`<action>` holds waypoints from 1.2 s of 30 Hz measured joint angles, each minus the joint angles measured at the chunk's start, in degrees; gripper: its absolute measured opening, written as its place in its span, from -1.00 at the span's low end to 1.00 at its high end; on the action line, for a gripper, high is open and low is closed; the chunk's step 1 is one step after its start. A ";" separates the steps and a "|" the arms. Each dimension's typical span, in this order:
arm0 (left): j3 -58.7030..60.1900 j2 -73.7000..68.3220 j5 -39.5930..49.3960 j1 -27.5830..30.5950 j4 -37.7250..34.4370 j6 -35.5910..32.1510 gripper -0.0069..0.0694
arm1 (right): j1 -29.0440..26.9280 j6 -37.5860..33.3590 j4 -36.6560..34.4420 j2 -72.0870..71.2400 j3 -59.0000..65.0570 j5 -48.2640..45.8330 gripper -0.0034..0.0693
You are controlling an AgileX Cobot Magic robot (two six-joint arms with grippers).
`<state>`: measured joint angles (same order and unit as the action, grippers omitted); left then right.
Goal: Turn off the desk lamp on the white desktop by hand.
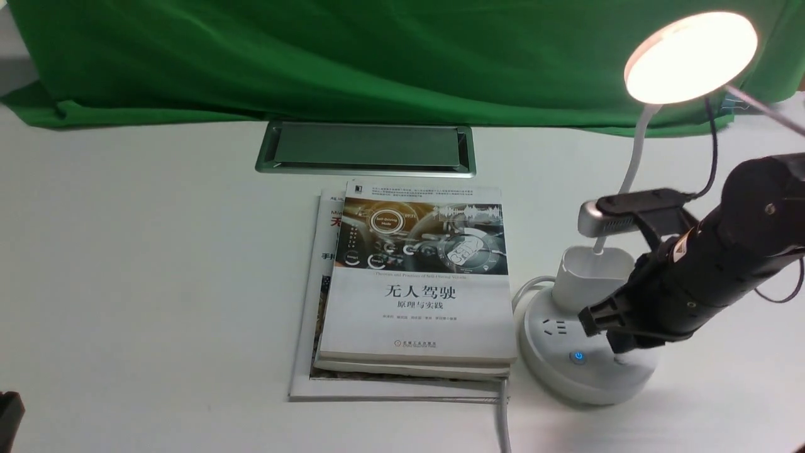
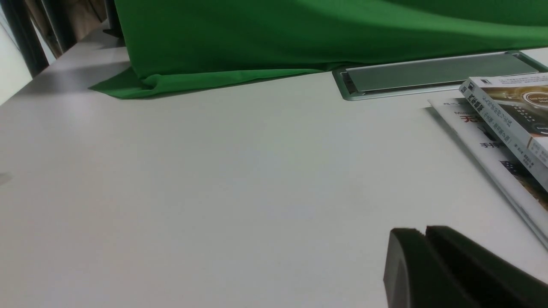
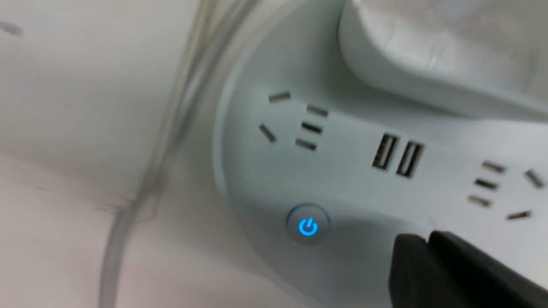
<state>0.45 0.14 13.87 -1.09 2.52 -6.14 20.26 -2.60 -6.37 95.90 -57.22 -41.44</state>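
Observation:
The desk lamp stands at the right of the white desktop (image 1: 157,270). Its disc head (image 1: 690,56) is lit. The thin neck runs down into the cup holder (image 1: 591,277) on the round socket base (image 1: 566,377). A blue-lit power button (image 1: 577,357) glows on the base and also shows in the right wrist view (image 3: 307,226). My right gripper (image 1: 619,347) is shut and empty. Its tips (image 3: 428,240) sit just over the base, beside the blue button; I cannot tell if they touch. My left gripper (image 2: 424,233) is shut and empty, well above bare desktop.
Stacked books (image 1: 415,283) lie just left of the lamp base. The silver-framed grey hatch (image 1: 366,150) sits behind them, in front of the green cloth (image 1: 377,56). The lamp's cable (image 1: 503,415) runs toward the front edge. USB ports (image 3: 397,157) and sockets cover the base.

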 joint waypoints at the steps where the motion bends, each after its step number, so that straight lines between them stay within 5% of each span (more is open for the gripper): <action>1: 0.00 0.00 0.00 0.00 0.00 0.00 -0.77 | 0.00 0.00 0.00 0.73 0.00 0.00 -0.71; 14: 0.00 0.00 0.00 0.00 0.00 -0.06 -0.77 | 0.00 -0.09 0.06 -0.06 -0.01 -0.92 -0.76; 36: 0.00 0.00 0.00 0.00 0.00 -0.01 -0.77 | 0.00 0.12 0.27 -40.63 14.71 -2.05 -0.75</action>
<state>0.45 0.14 13.87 -1.09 2.52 -6.15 20.26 -2.48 -6.10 55.28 -42.52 -43.49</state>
